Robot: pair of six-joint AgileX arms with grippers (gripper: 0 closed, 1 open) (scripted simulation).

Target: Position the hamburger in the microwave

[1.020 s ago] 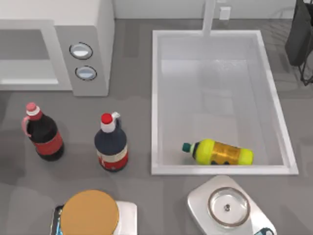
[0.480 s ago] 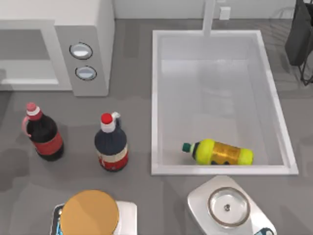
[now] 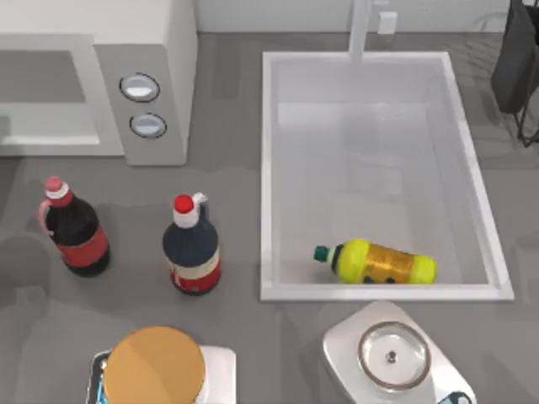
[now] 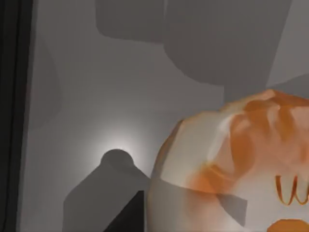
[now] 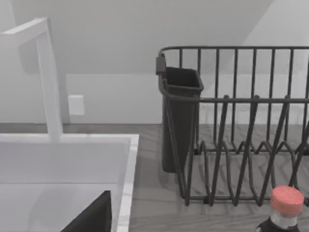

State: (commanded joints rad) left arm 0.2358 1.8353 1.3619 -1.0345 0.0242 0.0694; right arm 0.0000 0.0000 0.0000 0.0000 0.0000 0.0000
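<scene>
Looking through my left wrist camera, I have the small round beige hamburger with orange-brown patches point(image 4: 231, 169) right up against the lens, with a grey surface and soft shadows behind it — I judge that to be the countertop, so the bun is still outside the big white boxy microwave point(image 3: 93, 84). A dark wedge sits beside the bun, but I cannot tell whether my left gripper is pinching it or has let go. From above, working outward from the near edge: a plain tan-orange disc point(image 3: 154, 368) on a white base, a silvery round scale point(image 3: 392, 355), two dark bottles with red caps point(image 3: 192, 248), a yellow bottle point(image 3: 383, 263) lying in the white rectangular sink point(image 3: 268, 168), then the microwave at the far left with its two silvery dials. My right arm is parked by the black wire dish rack point(image 5: 241, 125). What remains, I judge, is carrying the bun into the microwave, setting it down, releasing and backing out.
</scene>
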